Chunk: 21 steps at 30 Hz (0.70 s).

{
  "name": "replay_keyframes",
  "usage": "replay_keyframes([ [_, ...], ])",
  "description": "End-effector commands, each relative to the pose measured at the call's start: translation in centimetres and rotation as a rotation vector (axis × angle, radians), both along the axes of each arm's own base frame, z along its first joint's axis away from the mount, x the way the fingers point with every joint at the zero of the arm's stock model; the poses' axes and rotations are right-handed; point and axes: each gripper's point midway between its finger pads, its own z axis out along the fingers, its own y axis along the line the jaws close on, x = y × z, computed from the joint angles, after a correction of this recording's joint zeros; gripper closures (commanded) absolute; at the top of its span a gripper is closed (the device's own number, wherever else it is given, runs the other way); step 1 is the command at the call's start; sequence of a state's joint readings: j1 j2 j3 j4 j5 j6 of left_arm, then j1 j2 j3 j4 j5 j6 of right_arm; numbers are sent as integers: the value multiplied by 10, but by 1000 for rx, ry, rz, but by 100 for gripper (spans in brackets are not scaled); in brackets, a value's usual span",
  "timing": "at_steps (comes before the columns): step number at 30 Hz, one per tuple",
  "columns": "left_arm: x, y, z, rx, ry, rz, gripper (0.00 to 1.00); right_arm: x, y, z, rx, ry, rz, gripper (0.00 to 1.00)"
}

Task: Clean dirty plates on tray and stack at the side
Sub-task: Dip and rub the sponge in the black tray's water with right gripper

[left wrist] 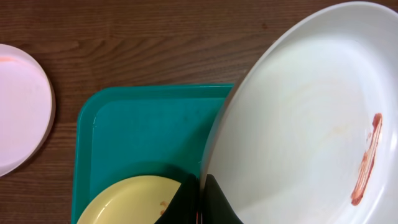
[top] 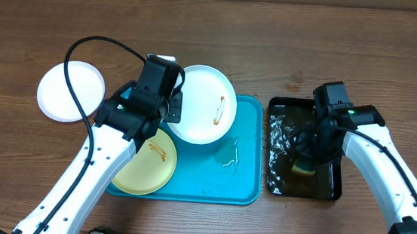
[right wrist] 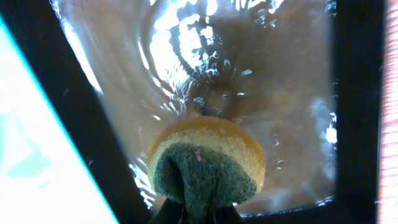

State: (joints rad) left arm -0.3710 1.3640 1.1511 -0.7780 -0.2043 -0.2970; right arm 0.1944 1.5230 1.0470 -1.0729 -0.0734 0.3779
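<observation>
a: overhead: left gripper [top: 170,106] clamped on the rim of the smeared white plate [top: 206,105], tilted over the far edge of the tray [top: 242,182]. yellow plate [top: 146,162] on its near-left corner, second white plate [top: 71,91] left of the tray.

b: left wrist: fingers [left wrist: 219,202] pinch that rim, smear [left wrist: 367,158] unwiped.

a: right wrist: right gripper [right wrist: 198,214] closed on the sponge [right wrist: 208,155] in the black tray [right wrist: 356,93], right of the tray. scrubbing step, i'd say; next, carry sponge to smear.

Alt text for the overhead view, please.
The left gripper holds a smeared white plate by its rim over the far edge of the turquoise tray. A pale yellow plate lies on the tray; a second white plate sits on the table to its left. The right gripper clamps a sponge in the black tray.
</observation>
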Motion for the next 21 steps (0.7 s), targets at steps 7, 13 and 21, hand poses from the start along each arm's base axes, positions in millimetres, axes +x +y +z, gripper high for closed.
replay_keyframes([
  [7,5,-2,6,-24,-15,11,96,12,-2,7,-2,-51,-13,96],
  [13,8,-3,8,-31,-29,9,96,17,-3,8,-11,-72,-20,96],
  [21,10,-4,10,-23,-42,-9,96,21,-6,8,-24,-87,-32,96],
])
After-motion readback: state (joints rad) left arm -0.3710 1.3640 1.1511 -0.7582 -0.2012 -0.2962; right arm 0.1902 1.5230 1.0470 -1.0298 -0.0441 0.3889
